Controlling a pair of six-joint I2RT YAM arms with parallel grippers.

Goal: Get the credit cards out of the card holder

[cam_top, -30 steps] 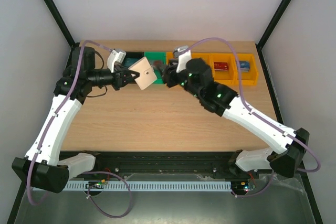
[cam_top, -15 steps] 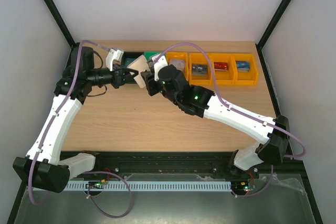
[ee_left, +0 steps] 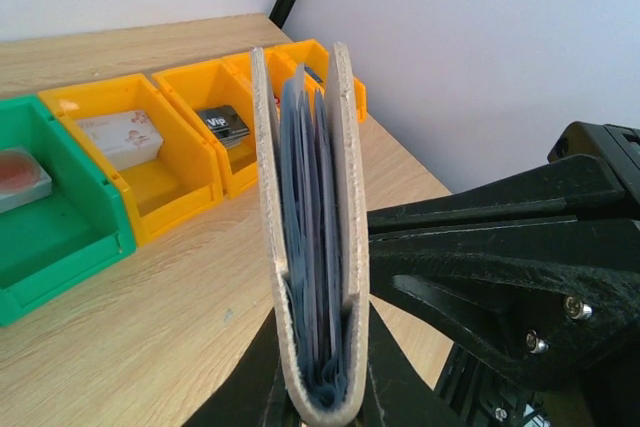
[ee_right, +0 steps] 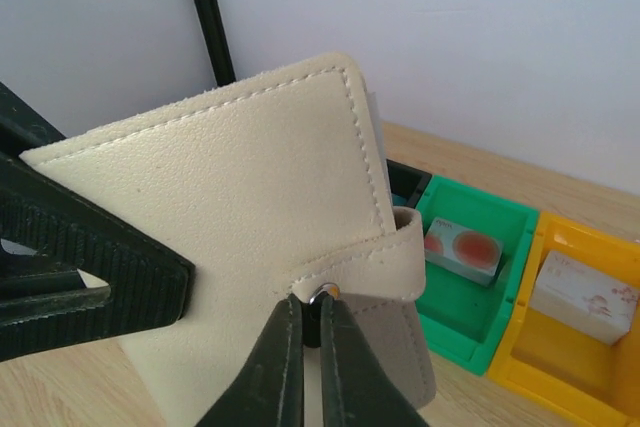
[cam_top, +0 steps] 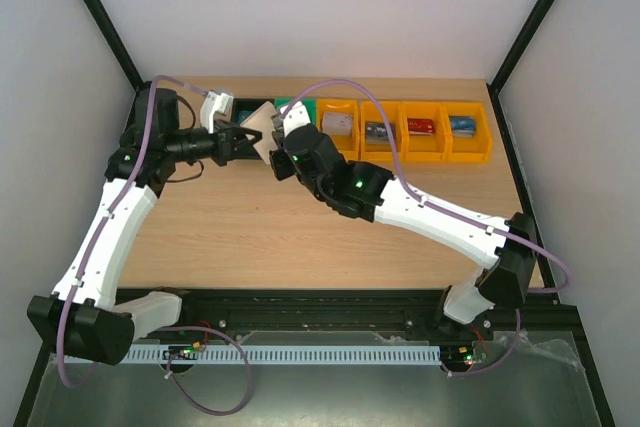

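Clearly, the cream-white stitched leather card holder (cam_top: 262,125) is off the table, held just beside the green plastic bin (ee_right: 500,215) on the left arm's side of it, with both grippers on it. The left gripper (cam_top: 248,139) clamps the folded spine end, one black finger pressed against each cover. The right gripper (ee_right: 311,322) comes in on the side turned away from the green bin. Its jaws are almost together, pinching the small snap tab (ee_right: 385,257) at its metal stud. The covers stand slightly apart, and pale blue-grey see-through sleeves (ee_left: 312,237) are packed between them. Whether cards sit in them cannot be told. Inside the green bin lies a small white box with red circles (ee_right: 462,245).
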